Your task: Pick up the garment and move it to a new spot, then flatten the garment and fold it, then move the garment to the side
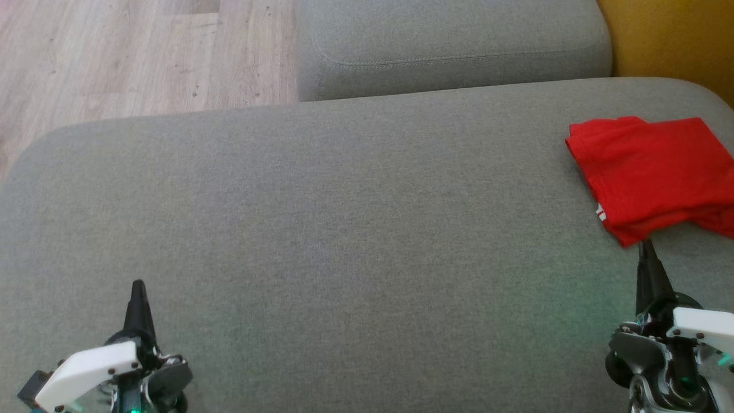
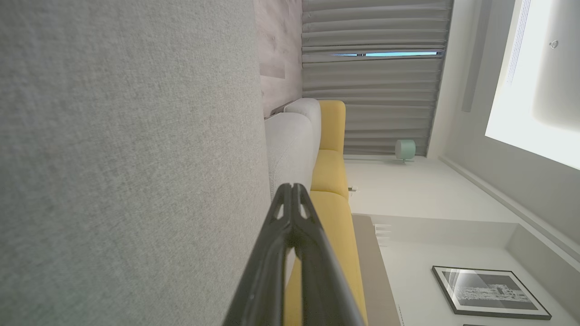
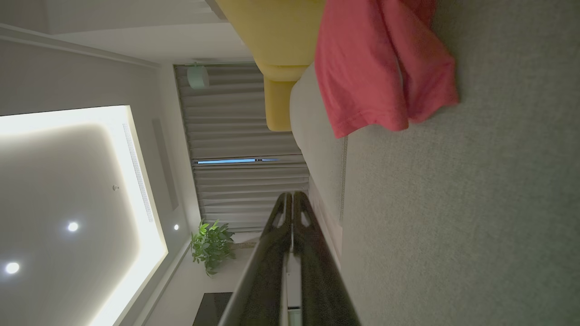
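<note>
Both jaws clenched, empty; folded red garment (image 1: 654, 172) just beyond the right jaws.

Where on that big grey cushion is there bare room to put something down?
The grey cushion is bare across its middle and left, between the left gripper and the smaller cushion behind. Its right edge is crowded: the folded red garment, the right gripper just before it.
</note>
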### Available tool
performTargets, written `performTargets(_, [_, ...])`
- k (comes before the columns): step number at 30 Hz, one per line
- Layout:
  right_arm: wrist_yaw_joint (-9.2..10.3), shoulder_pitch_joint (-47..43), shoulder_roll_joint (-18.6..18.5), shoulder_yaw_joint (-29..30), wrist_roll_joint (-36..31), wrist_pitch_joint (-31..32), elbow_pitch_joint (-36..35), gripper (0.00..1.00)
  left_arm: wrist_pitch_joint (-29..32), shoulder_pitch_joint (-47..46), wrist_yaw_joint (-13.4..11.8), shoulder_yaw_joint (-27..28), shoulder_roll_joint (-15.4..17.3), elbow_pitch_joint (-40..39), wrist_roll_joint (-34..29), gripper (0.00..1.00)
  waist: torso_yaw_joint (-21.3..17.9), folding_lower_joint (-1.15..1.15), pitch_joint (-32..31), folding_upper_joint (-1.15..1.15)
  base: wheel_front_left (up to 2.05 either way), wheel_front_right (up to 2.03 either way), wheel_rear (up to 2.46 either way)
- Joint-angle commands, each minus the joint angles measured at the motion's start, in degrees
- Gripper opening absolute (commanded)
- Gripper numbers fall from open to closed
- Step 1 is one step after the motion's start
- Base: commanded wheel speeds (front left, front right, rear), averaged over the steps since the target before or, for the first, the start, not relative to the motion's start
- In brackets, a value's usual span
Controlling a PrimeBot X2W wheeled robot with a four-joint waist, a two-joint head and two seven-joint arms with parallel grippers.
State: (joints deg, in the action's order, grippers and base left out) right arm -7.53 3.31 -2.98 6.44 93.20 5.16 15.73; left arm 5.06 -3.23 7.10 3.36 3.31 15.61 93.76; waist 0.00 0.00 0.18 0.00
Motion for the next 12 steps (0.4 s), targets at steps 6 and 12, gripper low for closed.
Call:
performTargets(6, [0.04,2.79,-0.57,-0.83,-0.28,0.6,-1.75,0.0,0.49,-2.86,0.38,1.99,0.42,-1.61,-0.62,0.0,0.0,0.0,0.0,0.0,0.0,0.0,0.0])
performTargets(12, [0.04,2.79,-0.51,-0.76,-0.35,0.66,-1.75,0.0,0.56,-2.86,0.38,2.08,0.36,-1.61,-0.7,0.0,0.0,0.0,0.0,0.0,0.0,0.0,0.0])
